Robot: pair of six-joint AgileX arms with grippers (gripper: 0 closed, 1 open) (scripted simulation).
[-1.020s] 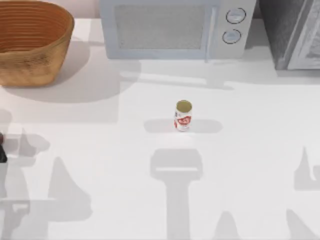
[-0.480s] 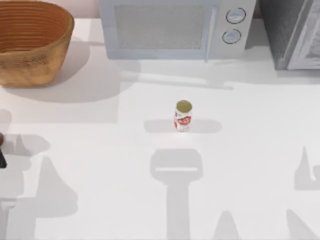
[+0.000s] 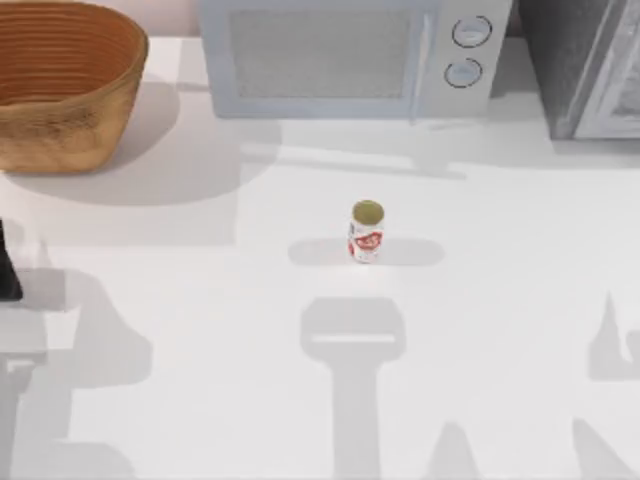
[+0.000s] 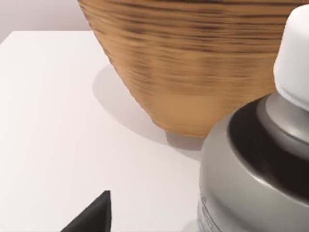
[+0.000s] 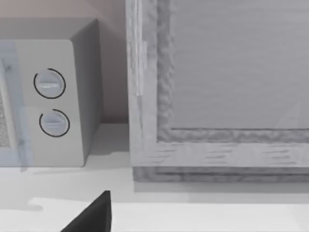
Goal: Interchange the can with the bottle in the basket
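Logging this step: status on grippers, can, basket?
Left gripper at table's left edge, bottle close by it. Can upright mid-table. Basket far left.

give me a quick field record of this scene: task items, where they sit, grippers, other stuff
can: upright, mid table, untouched
bottle: silver with white cap, close before the left wrist camera, outside the basket
basket: top view's far left corner
left gripper: at the table's left edge; grip unclear
right arm: faces microwave and grey cabinet
table: white
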